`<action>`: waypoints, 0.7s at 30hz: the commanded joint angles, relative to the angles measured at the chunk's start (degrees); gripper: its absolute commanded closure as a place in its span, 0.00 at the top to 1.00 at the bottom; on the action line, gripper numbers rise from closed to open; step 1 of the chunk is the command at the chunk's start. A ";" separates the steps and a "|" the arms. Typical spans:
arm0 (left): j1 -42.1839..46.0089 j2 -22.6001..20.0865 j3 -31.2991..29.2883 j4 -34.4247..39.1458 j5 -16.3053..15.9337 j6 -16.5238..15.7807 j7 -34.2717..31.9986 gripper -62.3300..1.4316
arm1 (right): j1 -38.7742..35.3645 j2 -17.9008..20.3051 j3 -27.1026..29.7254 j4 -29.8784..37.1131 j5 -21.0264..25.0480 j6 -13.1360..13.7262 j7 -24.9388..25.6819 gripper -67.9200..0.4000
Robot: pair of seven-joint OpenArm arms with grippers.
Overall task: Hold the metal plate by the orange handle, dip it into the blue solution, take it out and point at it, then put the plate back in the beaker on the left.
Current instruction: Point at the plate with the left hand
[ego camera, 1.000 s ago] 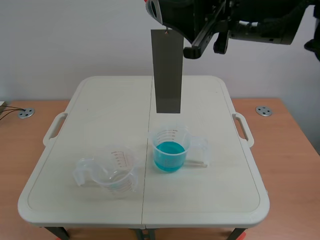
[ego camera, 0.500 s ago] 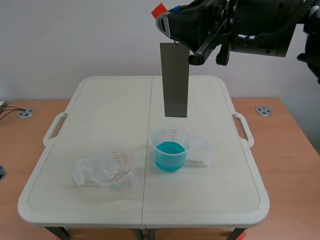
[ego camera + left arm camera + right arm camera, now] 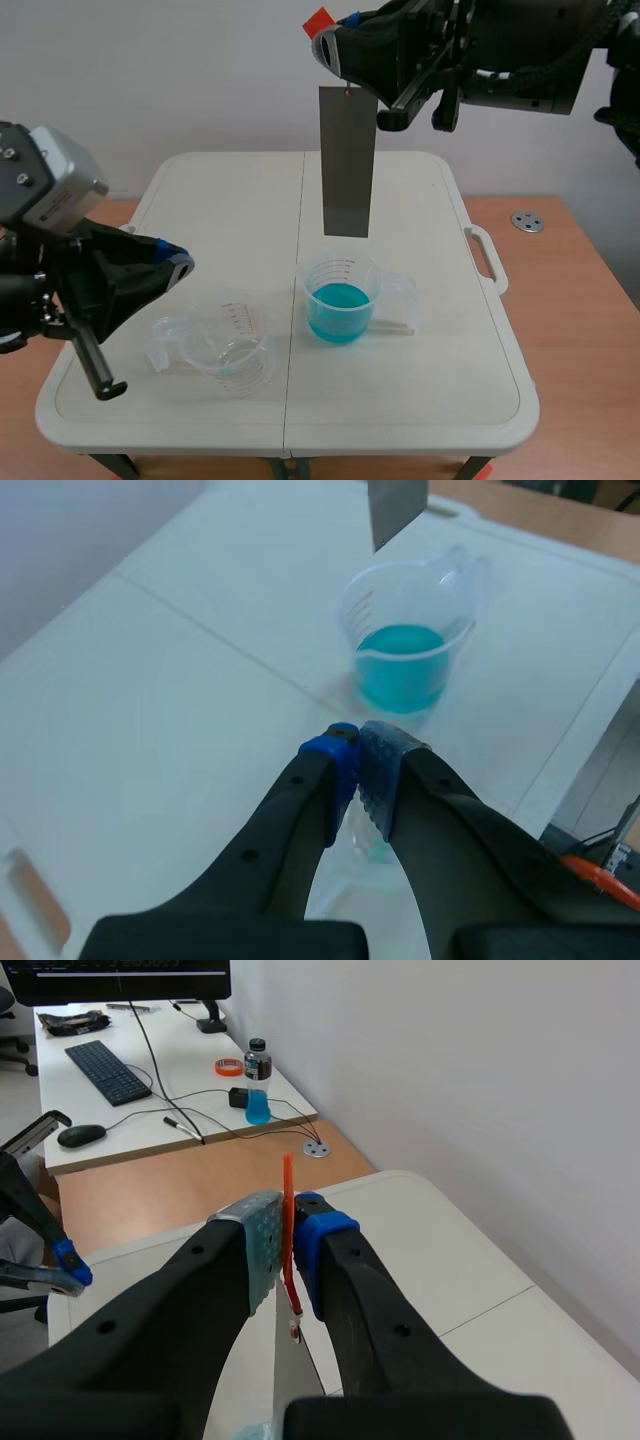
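A grey metal plate (image 3: pixel 346 160) hangs upright from an orange handle (image 3: pixel 318 20), which my right gripper (image 3: pixel 338 52) holds high over the table. In the right wrist view the right gripper (image 3: pixel 288 1228) is shut on the thin orange handle (image 3: pixel 288 1185). The plate's lower edge (image 3: pixel 397 505) is just above the beaker of blue solution (image 3: pixel 341 298), out of the liquid. The empty clear beaker (image 3: pixel 230 340) stands front left. My left gripper (image 3: pixel 178 265) is shut on nothing, hovering beside that beaker; its fingertips (image 3: pixel 345 750) meet, aimed toward the blue beaker (image 3: pixel 405 665).
Both beakers stand on a white folding table (image 3: pixel 200 200) with side handles. The blue beaker's handle (image 3: pixel 400 290) juts right. The left arm's body (image 3: pixel 50 250) covers part of the table's left side. Wooden desk surrounds the table, with round cable caps (image 3: pixel 527 221).
My left arm has come into view from the left and now hovers by the empty beaker. The right arm shifted the plate right and slightly down, then held it nearly still.
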 commanded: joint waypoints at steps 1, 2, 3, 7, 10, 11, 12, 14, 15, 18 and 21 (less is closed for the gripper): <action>-1.55 1.64 0.44 0.31 0.20 -0.07 0.31 0.05 | 1.33 0.15 0.13 0.74 1.07 0.04 0.66 0.02; -2.71 2.36 1.31 0.31 0.42 -0.09 1.03 0.05 | 1.33 0.15 0.13 0.74 1.07 0.04 0.66 0.02; -3.78 3.04 2.16 0.31 0.46 -0.09 1.70 0.05 | 1.33 0.15 0.13 0.74 1.07 0.04 0.66 0.02; -7.48 5.33 5.66 -0.55 1.51 -0.04 2.14 0.05 | 1.33 0.15 0.13 0.74 1.07 0.02 0.63 0.02; -10.45 7.06 8.70 -2.34 3.10 -0.04 3.48 0.05 | 1.33 0.15 0.13 0.74 1.07 0.02 0.66 0.02; -11.54 7.72 9.75 -3.26 3.26 0.13 4.02 0.05 | 1.33 0.15 0.13 0.74 1.07 0.02 0.66 0.02; -12.66 8.31 10.75 -4.24 3.26 0.37 4.50 0.05 | 1.33 0.15 0.13 0.74 1.07 0.02 0.63 0.02; -14.84 9.35 12.63 -6.43 3.26 0.37 4.52 0.05 | 1.33 0.15 0.13 0.74 1.07 0.02 0.63 0.02; -15.89 9.88 13.40 -7.39 3.26 0.37 4.50 0.05 | 1.33 0.15 0.13 0.74 1.07 0.02 0.63 0.02; -18.69 11.39 15.06 -9.73 3.54 0.44 4.52 0.05 | 1.31 0.15 0.13 0.74 1.07 0.00 0.63 0.02; -21.03 13.05 16.48 -11.50 5.81 0.79 4.52 0.05 | 1.31 0.15 0.13 0.74 1.07 0.00 0.66 0.02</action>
